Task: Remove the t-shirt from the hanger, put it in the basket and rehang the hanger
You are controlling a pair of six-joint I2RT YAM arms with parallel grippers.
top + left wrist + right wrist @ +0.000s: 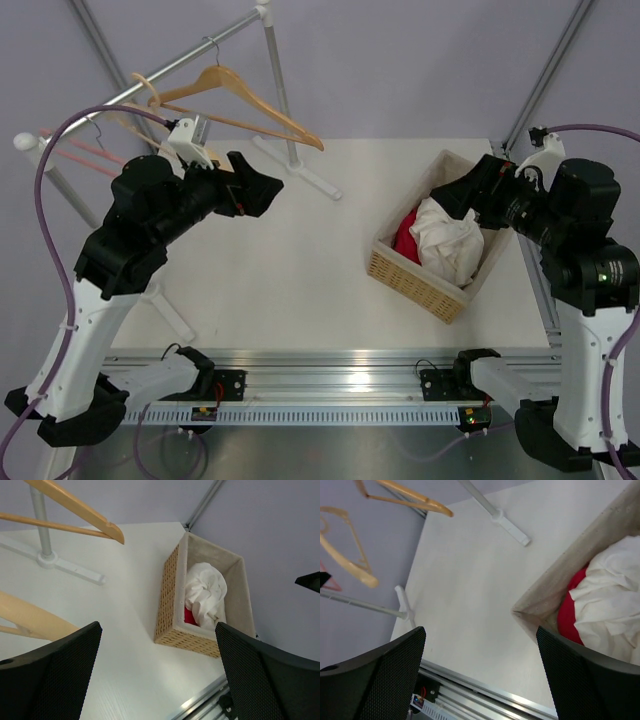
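The white t-shirt (450, 240) lies crumpled in the wicker basket (415, 285), off any hanger. It also shows in the left wrist view (206, 592) and the right wrist view (612, 595). The wooden hanger (240, 95) hangs bare on the rack rail, and its arm tip shows in the left wrist view (75, 507). My left gripper (265, 185) is open and empty just in front of the hanger (157, 645). My right gripper (455, 190) is open and empty over the basket's far left corner (480, 635).
A red cloth (406, 240) lies in the basket under the t-shirt. The metal rack (280, 90) stands at the back left with its foot (300, 165) on the table. A second wooden hanger (30, 617) and a thin pink hanger (85, 150) hang there.
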